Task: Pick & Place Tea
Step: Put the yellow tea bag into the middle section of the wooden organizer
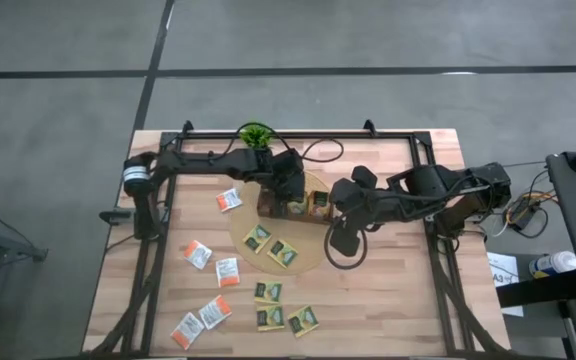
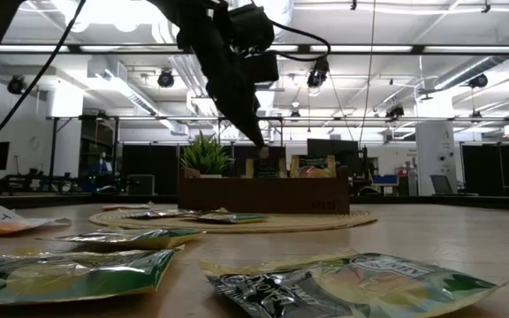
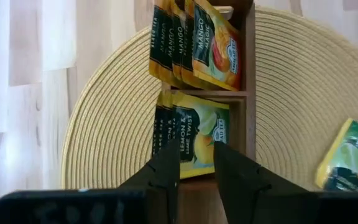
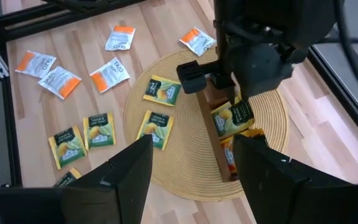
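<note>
The left gripper point(image 3: 196, 163), fingers parted, was poised over a green-and-yellow paper tea sachet point(image 3: 197, 132) standing in the brown wooden tray point(image 3: 248, 93). The right gripper point(image 4: 191, 168) was held half open, empty. Light, thin and easily creased, the sachet was judged best pinched by its top edge.

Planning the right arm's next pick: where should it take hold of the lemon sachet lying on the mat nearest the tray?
Probably by an edge, coming straight down: the lemon sachet lies flat on the round mat, clear of its neighbour sachet and the tray, so opposite edges look open.
</note>
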